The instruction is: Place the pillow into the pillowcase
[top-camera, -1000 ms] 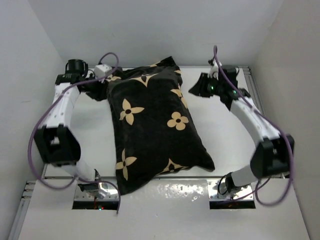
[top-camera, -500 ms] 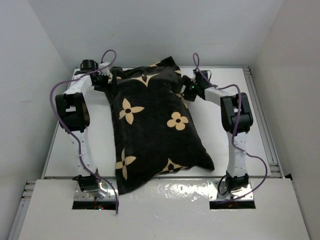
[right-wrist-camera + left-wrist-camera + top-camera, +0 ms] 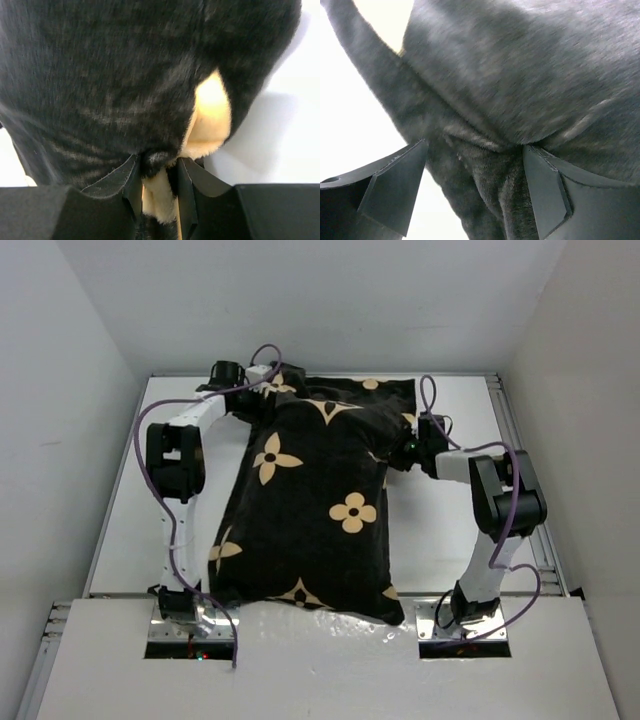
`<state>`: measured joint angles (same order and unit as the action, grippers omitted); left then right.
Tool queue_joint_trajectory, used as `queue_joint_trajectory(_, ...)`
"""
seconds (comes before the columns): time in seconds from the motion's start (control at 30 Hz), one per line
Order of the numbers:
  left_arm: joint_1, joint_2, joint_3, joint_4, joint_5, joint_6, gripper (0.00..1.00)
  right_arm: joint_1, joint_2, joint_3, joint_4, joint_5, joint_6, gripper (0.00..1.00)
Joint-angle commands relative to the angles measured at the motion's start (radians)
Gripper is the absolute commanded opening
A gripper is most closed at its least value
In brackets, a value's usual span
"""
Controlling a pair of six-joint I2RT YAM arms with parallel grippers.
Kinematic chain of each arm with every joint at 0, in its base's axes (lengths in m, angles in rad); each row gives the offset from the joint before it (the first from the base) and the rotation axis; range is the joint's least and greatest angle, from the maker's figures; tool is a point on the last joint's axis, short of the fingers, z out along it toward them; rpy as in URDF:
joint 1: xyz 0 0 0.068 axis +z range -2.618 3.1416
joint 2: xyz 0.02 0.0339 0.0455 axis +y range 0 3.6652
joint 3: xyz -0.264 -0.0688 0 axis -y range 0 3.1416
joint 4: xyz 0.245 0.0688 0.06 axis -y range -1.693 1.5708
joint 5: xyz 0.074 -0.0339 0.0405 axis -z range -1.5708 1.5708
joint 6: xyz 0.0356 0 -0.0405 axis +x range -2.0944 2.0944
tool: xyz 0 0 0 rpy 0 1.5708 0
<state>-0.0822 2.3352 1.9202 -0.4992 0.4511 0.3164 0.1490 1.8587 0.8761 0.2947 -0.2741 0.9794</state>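
The black pillowcase point(image 3: 310, 510), printed with beige four-petal flowers, lies plump along the white table point(image 3: 430, 540), stretching from the far edge to the near one between the two arms. At its far left corner, the left gripper point(image 3: 262, 380) stands with jaws wide apart around a thick fold of the black fabric; whether they press on it cannot be told. On the case's right edge, the right gripper point(image 3: 398, 452) has its fingers point(image 3: 131, 185) nearly together, pinching a tuft of black and beige cloth.
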Motion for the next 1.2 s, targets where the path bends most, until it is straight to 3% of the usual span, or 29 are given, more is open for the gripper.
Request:
queue_joint_trajectory(0.0, 0.05, -0.085, -0.078, 0.033, -0.009, -0.089, 0.75, -0.052, 0.066, 0.142, -0.098, -0.06, -0.073, 0.3)
queue_joint_trajectory(0.17, 0.065, -0.125, -0.116, 0.048, -0.1, -0.086, 0.76, -0.095, 0.155, 0.398, -0.225, -0.062, -0.146, 0.29)
queue_joint_trajectory(0.3, 0.07, -0.106, -0.076, 0.06, -0.104, -0.103, 0.76, -0.083, 0.192, 0.484, -0.29, -0.06, -0.177, 0.32)
queue_joint_trajectory(0.5, 0.119, -0.103, 0.092, 0.021, -0.13, -0.12, 0.8, -0.103, 0.048, 0.336, -0.249, -0.036, -0.182, 0.83)
queue_joint_trajectory(0.53, 0.131, -0.115, 0.102, 0.014, -0.137, -0.123, 0.8, -0.115, 0.002, 0.334, -0.264, -0.03, -0.194, 0.98)
queue_joint_trajectory(0.73, 0.278, -0.278, 0.091, -0.041, -0.152, -0.134, 0.83, -0.267, -0.176, 0.414, -0.562, -0.028, -0.401, 0.99)
queue_joint_trajectory(0.87, 0.413, -0.454, 0.002, -0.061, -0.109, -0.114, 0.84, -0.354, -0.344, 0.425, -0.707, -0.001, -0.498, 0.99)
queue_joint_trajectory(1.03, 0.591, -0.667, -0.239, -0.016, -0.103, -0.12, 0.86, -0.446, -0.516, 0.345, -0.83, 0.032, -0.533, 0.99)
queue_joint_trajectory(1.17, 0.694, -0.778, -0.401, 0.014, -0.054, -0.126, 0.87, -0.565, -0.644, 0.23, -0.819, 0.048, -0.513, 0.99)
